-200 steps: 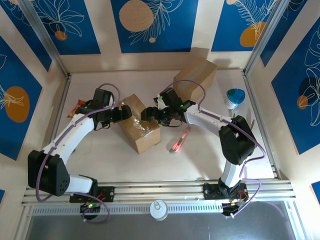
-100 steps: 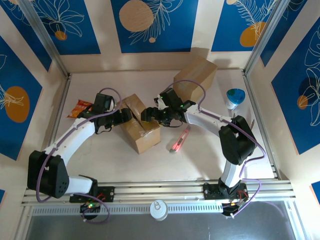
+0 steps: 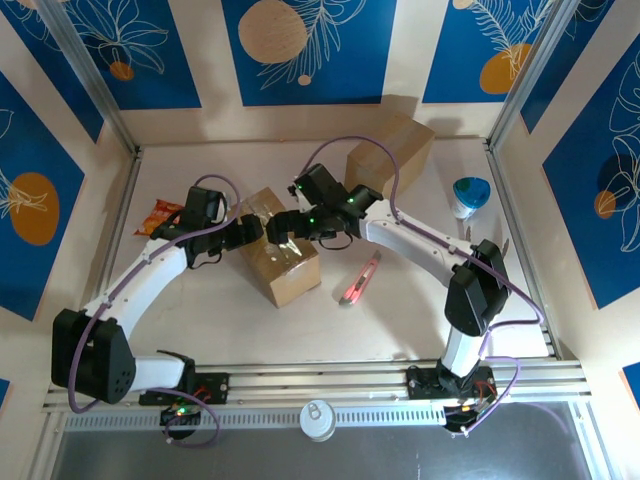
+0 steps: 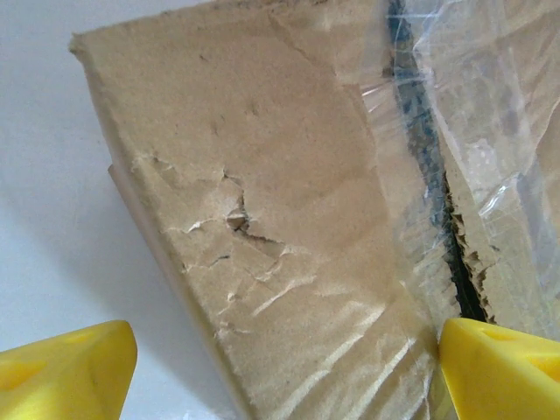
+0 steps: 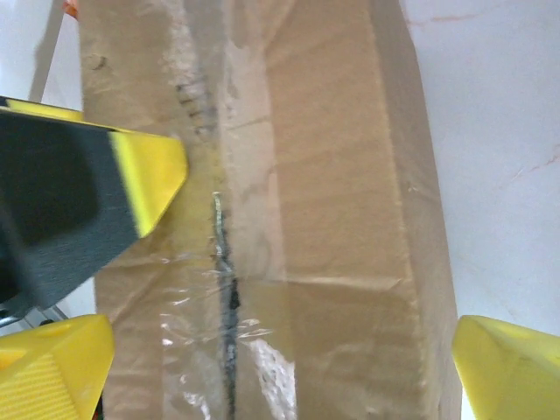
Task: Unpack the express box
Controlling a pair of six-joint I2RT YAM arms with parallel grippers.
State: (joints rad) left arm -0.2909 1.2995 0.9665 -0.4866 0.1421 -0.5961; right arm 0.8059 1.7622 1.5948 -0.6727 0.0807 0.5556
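Left gripper (image 3: 250, 230), jaws spread, straddles express box (image 3: 288, 268) corner; right gripper (image 3: 283, 226), jaws spread wide, hangs above slit tape seam (image 5: 229, 297), likely poised to pry it wider.

Brown cardboard box (image 3: 288, 272) — creased, taped top seam split — flat under spread jaws of left gripper (image 4: 284, 367) and right gripper (image 5: 282, 367).

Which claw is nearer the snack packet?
Left. The left claw sits at the box end facing the snack packet; the right claw is over the box top, farther off.
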